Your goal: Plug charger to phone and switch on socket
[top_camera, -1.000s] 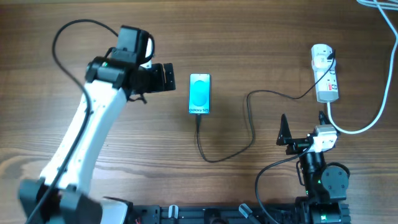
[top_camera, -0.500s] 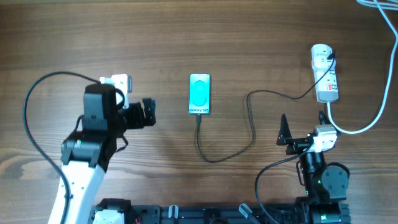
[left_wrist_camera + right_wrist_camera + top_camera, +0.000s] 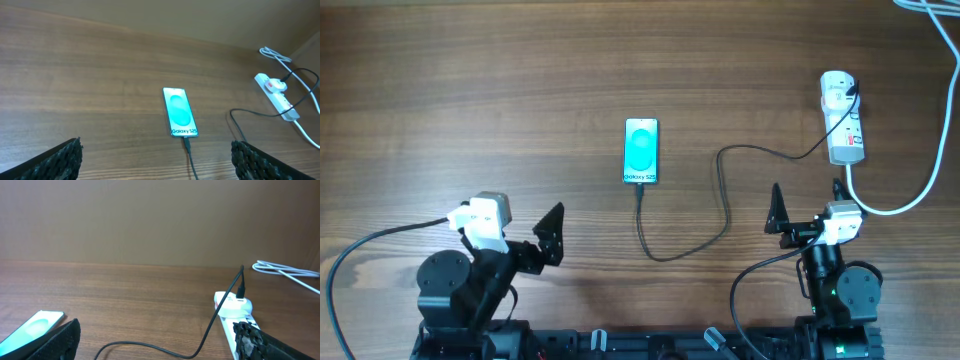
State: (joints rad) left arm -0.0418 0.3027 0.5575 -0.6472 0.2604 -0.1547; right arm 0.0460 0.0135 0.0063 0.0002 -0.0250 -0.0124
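Charger [image 3: 640, 203] in phone [image 3: 641, 150]

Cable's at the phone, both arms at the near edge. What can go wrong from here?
1. The black cable lies in a loose loop between the phone and the power strip, just ahead of the right end effector. Reaching for the strip could snag it and unplug the phone.
2. The strip looks unsecured, so pressing on it might push it aside instead of switching it on. Whether it is already on cannot be told.
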